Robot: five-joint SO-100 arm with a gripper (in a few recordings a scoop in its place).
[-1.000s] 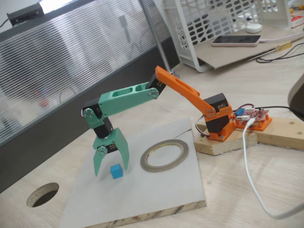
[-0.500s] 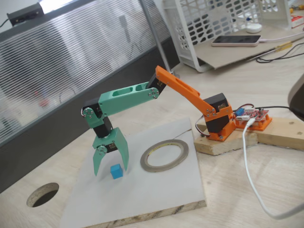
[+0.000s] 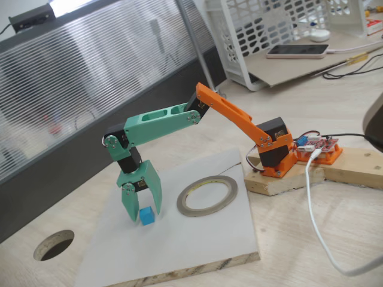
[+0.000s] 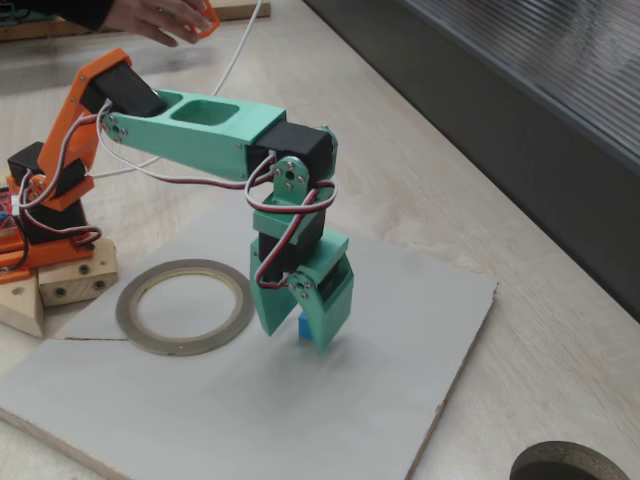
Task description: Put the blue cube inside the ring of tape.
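The blue cube (image 3: pixel 146 216) rests on the white board (image 3: pixel 197 245), left of the ring of tape (image 3: pixel 207 195). My green gripper (image 3: pixel 145 214) points down over the cube, one jaw to each side of it, tips near the board. In the other fixed view the gripper (image 4: pixel 300 335) hides most of the cube (image 4: pixel 303 325), leaving a blue sliver between the jaws. The ring of tape (image 4: pixel 183 306) lies flat to the left of the gripper there, about a jaw-width away, with nothing inside it.
A dark round hole (image 3: pixel 54 244) is cut in the table off the board's left corner. The arm's orange base stands on a wooden block (image 3: pixel 281 179) beside a red circuit board (image 3: pixel 317 146) and a white cable (image 3: pixel 314 209). A white basket (image 3: pixel 281 36) stands at the back.
The left jaw has swung in toward the cube, so the gripper has narrowed around it. Cube, ring and the arm's upper links have stayed in place.
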